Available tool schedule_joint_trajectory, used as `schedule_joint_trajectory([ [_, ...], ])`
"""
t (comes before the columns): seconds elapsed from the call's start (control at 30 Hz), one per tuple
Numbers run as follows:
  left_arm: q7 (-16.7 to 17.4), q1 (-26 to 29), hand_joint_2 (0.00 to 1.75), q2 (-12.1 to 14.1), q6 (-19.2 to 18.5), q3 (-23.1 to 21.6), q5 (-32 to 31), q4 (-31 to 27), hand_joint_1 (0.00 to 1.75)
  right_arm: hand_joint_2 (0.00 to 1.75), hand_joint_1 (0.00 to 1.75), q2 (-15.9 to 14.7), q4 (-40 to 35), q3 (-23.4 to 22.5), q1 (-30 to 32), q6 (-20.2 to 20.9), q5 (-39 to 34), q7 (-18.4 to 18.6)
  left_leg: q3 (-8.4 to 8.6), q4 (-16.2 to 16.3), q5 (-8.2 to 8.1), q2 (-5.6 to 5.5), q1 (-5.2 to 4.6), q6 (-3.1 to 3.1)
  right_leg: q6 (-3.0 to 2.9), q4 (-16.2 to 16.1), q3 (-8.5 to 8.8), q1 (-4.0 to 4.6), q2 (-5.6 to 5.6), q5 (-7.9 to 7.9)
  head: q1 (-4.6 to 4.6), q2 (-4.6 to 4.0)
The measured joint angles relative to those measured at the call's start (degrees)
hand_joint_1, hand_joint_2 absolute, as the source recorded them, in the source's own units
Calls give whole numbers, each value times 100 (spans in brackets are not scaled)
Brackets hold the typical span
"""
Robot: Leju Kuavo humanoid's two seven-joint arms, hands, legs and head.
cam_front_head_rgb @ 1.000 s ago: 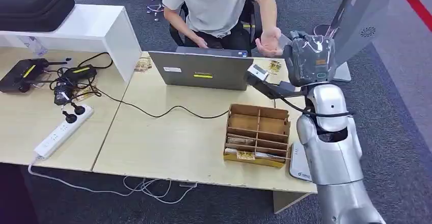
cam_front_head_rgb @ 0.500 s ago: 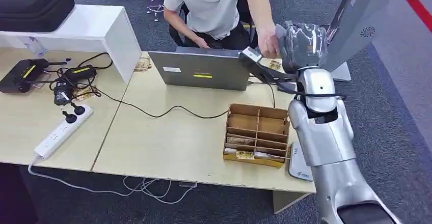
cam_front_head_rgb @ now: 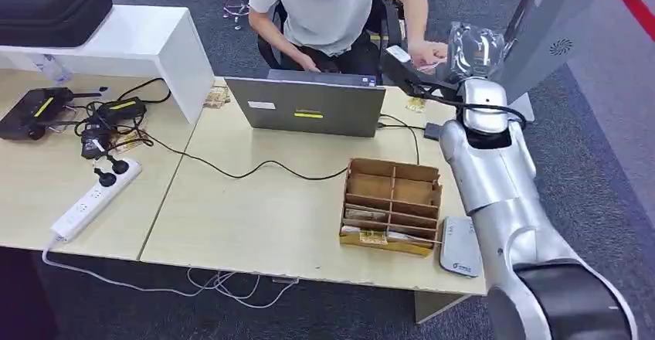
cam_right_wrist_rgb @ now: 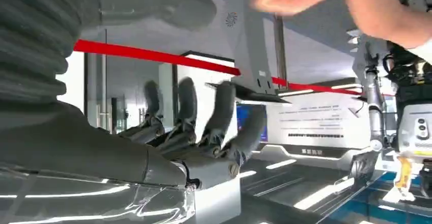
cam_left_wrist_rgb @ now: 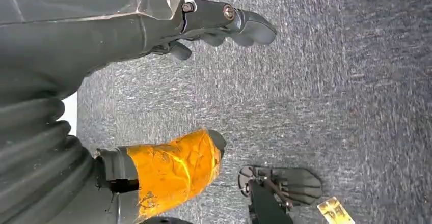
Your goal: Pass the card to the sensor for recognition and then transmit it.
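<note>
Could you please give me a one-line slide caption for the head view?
Right hand raised toward a seated person's hand beyond the laptop, wooden card box on the table.

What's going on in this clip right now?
The robot's right hand is raised past the far end of the table, by a seated person behind the laptop. The person's hand reaches to it. Whether a card is between them is too blurred to tell. The grey sensor pad lies beside the wooden card box. The left hand hangs over the carpet, holding nothing.

No text is readable; the laptop [cam_front_head_rgb: 307, 107] has a yellow label and a white sticker, both illegible.
</note>
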Motion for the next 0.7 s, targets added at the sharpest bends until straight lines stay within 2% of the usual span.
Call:
schedule_joint_trajectory([
  [0.2, 83, 2, 175, -4, 72, 0, -2, 2, 0, 175, 0, 20, -5, -9, 173, -164, 20, -385, 2, 0, 1, 2, 1, -1, -1, 1, 1, 0, 0, 1, -2, 0],
  [0.3, 98, 3, 175, -4, 87, 7, 20, 2, 0, 175, 0, 26, -182, -9, 362, -302, -26, -697, 2, 0, 2, 2, 1, -2, -1, 2, 2, -1, 0, 2, -2, 0],
  [0.43, 98, 3, 175, -4, 94, 55, 39, 2, 0, 175, 0, 41, -367, -9, 537, -326, -61, -801, 2, 1, 2, 2, 1, -2, -1, 2, 1, -1, 1, 2, -2, 0],
  [0.5, 98, 3, 175, -4, 96, 76, 81, 2, 0, 175, 0, 41, -503, -9, 648, -367, -158, -986, 2, 0, 2, 1, 1, -2, -1, 2, 1, -1, 0, 1, 0, 0],
  [0.63, 98, 0, 175, -9, 118, 186, 323, 2, 0, 175, 0, 52, -1499, 93, 1370, -289, -805, -1693, 3, 0, 0, 1, 1, -1, -1, -1, 0, 0, 0, -1, -2, 0],
  [0.7, 98, 1, 175, -9, 127, 280, 464, 2, 0, 175, 0, 22, -2139, 254, 1894, -223, -1183, -1891, 3, 0, -4, 1, 1, -5, -1, -4, -3, 0, 0, -2, -4, 0],
])
